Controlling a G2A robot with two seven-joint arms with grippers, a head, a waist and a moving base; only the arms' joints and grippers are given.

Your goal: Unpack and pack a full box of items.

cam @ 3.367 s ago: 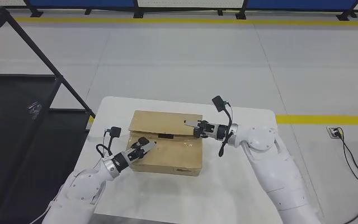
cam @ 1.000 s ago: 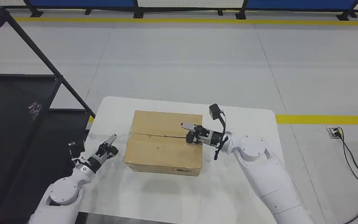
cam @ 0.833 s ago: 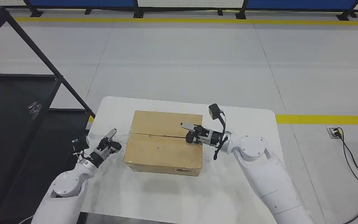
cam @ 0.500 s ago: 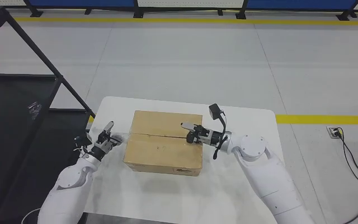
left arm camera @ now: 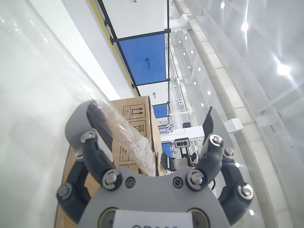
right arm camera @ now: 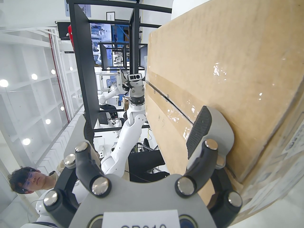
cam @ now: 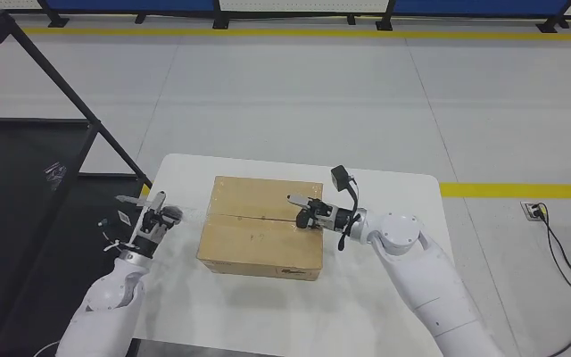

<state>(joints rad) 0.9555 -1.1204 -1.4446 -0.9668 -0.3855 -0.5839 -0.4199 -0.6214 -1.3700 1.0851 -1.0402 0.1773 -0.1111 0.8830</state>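
The cardboard box (cam: 260,234) is seen at the middle of the white table (cam: 268,308), flaps folded shut, with a dark seam running across its top from side to side. The right gripper (cam: 302,211) is set at the right-hand end of that seam, and its jaws are spread wide. One finger, its ribbed pad (right arm camera: 199,131) facing up, is laid with its back against the top of the box just beside the seam. The other finger is held clear in the air, and nothing is gripped. White flecks are scattered along the seam on the plain brown cardboard. Handling marks are printed on the side wall facing the left arm.

Further out, the left gripper (cam: 143,202) is held off the box, by the table's left edge, near the cardboard but apart from it. Its jaws are spread wide as well. A strip of clear, crinkled tape (left arm camera: 128,134) is seen clinging along one finger (left arm camera: 74,126), and nothing is clamped between the two.
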